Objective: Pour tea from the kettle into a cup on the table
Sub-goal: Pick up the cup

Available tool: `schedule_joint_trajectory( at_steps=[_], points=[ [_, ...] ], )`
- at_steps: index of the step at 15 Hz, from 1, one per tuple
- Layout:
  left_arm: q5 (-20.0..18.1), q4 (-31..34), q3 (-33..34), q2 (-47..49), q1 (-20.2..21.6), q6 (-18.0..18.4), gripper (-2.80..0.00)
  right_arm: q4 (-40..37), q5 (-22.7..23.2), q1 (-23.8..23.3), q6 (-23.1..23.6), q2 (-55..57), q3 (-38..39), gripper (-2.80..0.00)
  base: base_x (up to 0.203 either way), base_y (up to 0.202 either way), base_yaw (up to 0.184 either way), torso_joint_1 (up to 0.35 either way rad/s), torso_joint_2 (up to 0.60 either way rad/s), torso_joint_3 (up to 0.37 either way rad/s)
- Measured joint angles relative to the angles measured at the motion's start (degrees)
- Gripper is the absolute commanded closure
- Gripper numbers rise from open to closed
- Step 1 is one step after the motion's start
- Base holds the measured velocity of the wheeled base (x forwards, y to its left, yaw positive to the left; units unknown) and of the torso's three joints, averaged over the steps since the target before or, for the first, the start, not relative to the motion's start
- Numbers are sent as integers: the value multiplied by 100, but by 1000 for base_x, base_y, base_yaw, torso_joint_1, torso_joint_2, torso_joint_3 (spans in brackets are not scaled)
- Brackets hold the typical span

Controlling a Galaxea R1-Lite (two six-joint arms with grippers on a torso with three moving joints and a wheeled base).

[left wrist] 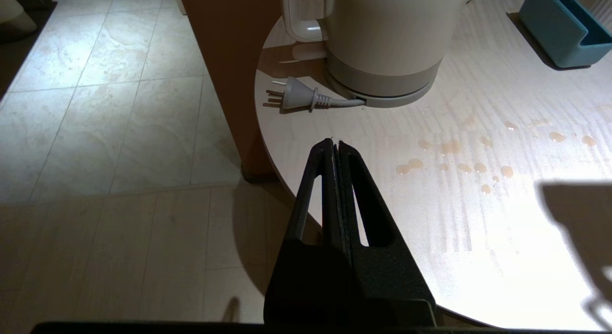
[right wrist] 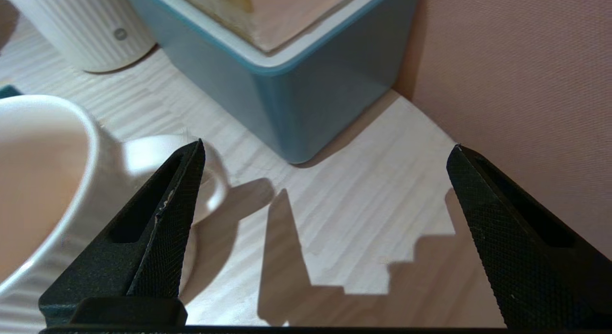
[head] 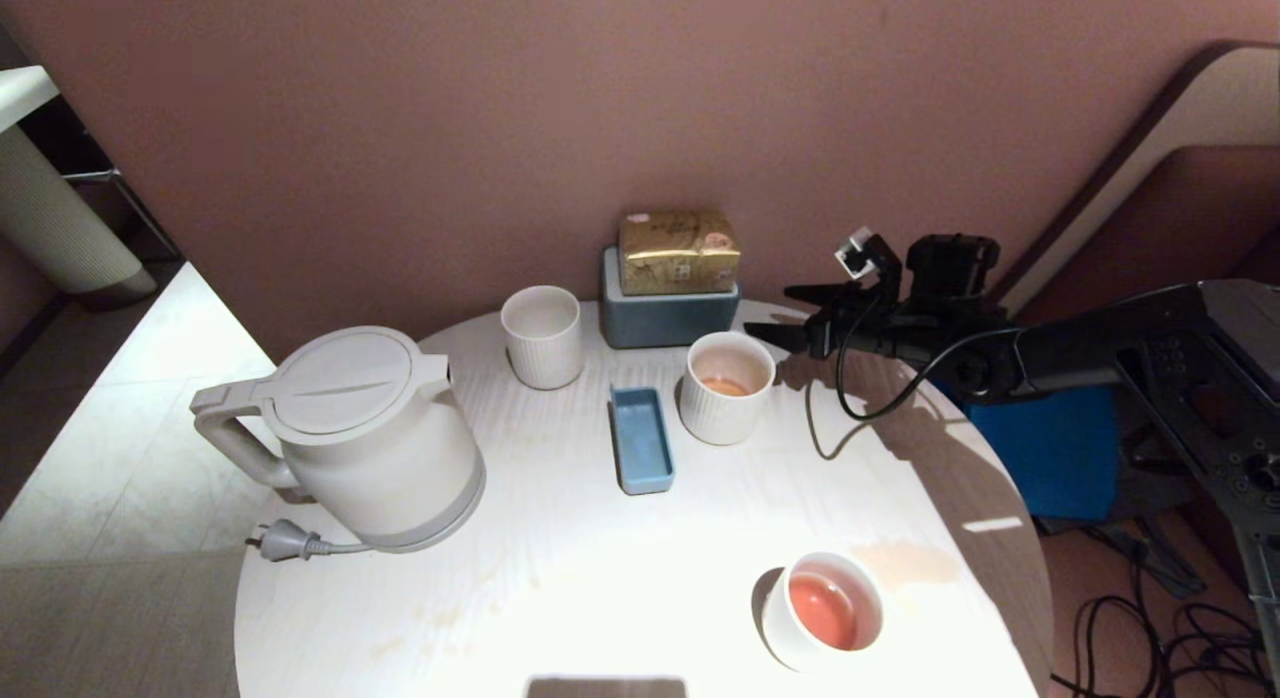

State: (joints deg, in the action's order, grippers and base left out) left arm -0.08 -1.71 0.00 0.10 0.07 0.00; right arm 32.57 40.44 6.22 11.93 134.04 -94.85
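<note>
Kettle (left wrist: 382, 32) top cropped, cup (right wrist: 43, 190) half cut off

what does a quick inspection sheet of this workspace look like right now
surface: round white table, tea-coloured drips near the kettle
job's things: kettle upright, lid shut; ribbed mug with a little tea
clutter: ribbed tumbler, smooth cup of tea, small blue tray, blue box with gold packet on top
grippers: right gripper open, beside the mug's handle, holding nothing; left gripper shut, at the table's near edge
cables: kettle plug unplugged on the table; loose cables on the floor
surroundings: pink wall, tiled floor
</note>
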Motion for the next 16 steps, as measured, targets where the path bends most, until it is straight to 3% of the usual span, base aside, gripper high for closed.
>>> schedule_joint_trajectory(
  at_steps=[7, 16],
  points=[
    [-1, -2, 0, 0, 0, 1, 0, -281, 7, -7, 135, 271, -483, -280, 0, 0, 0, 0, 0, 0],
    [-1, -2, 0, 0, 0, 0, 0, -253, 42, -5, 201, 364, -268, -280, 0, 0, 0, 0, 0, 0]
  ],
)
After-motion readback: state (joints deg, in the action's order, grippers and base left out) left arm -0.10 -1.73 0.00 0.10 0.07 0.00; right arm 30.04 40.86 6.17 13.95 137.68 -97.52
